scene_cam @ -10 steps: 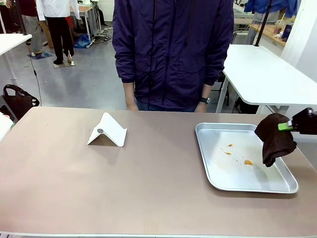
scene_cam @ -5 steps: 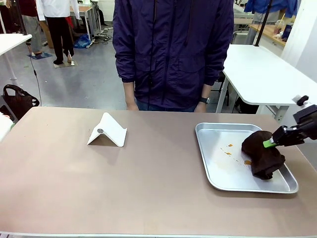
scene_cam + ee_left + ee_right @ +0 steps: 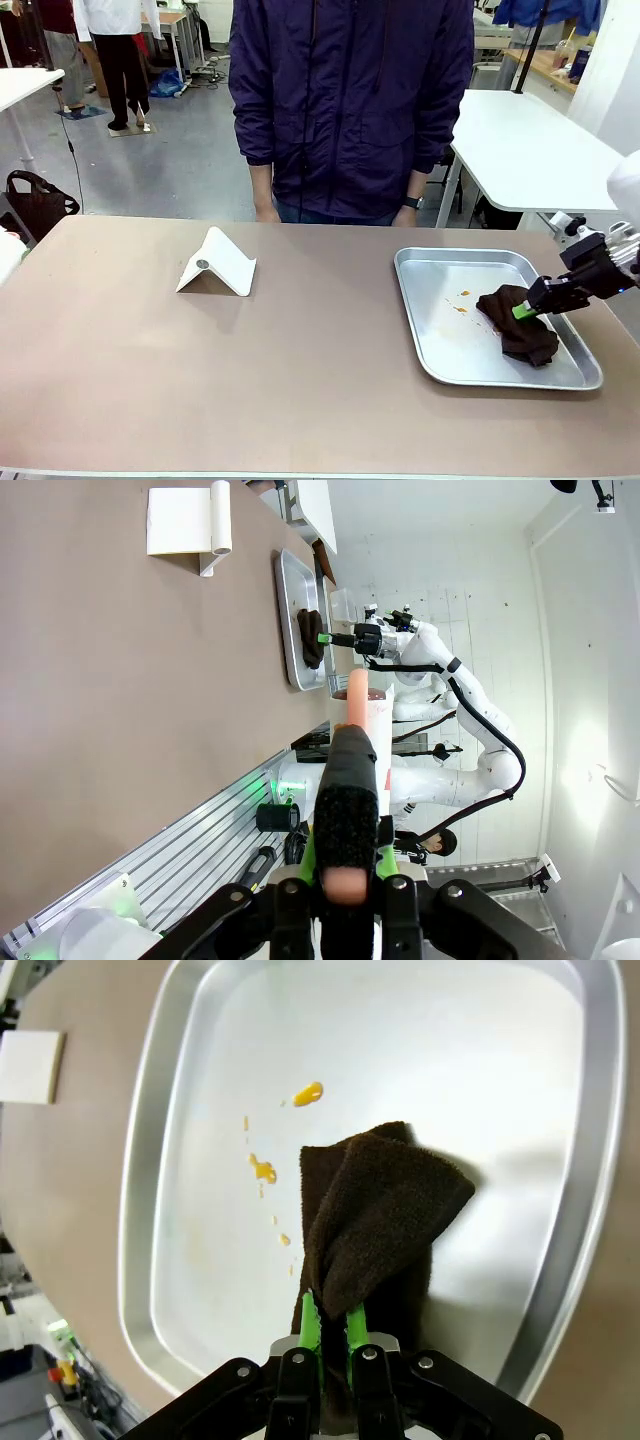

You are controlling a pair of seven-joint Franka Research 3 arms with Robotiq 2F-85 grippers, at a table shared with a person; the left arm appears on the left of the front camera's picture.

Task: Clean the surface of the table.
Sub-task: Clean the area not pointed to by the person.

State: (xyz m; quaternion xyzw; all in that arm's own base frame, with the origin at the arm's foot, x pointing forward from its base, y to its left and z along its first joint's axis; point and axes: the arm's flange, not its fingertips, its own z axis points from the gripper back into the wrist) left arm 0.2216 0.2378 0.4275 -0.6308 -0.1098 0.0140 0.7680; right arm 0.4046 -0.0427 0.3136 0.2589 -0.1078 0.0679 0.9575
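- Currently at the wiping step, judging by the layout: cloth down beside the mess, spill not yet cleared.
- Table (image 3: 300,380): fills the foreground with a brownish top, unmarked wherever bare; carries a metal tray toward the robot's right and a folded white stand left of the middle.
- Tray (image 3: 455,345): lies flat near the table's right edge; bears a scatter of orange spots (image 3: 462,305) on its floor.
- Cloth (image 3: 530,345): dark brown and bunched, rests on the tray floor with its edge just beside the nearest spots (image 3: 262,1170).
- Right gripper (image 3: 522,312): reaches in from the right, pinched on a fold of the cloth (image 3: 385,1210), green pads held slightly apart by it.
- Left gripper (image 3: 345,855): hangs well apart from the tray, clamped shut on a slim peach-coloured stick (image 3: 358,695) with a dark fuzzy sleeve; purpose unclear.
- Stand (image 3: 217,263): sits well apart from the tray, out of the cloth's way.
- Person (image 3: 350,100): stands at the far side, arms down, hands off the top.
- Next, probably: calls for dragging the cloth leftward over the spots with steady downward pressure, without shoving the tray or lifting off mid-stroke; likely needs a second pass over thin smears.
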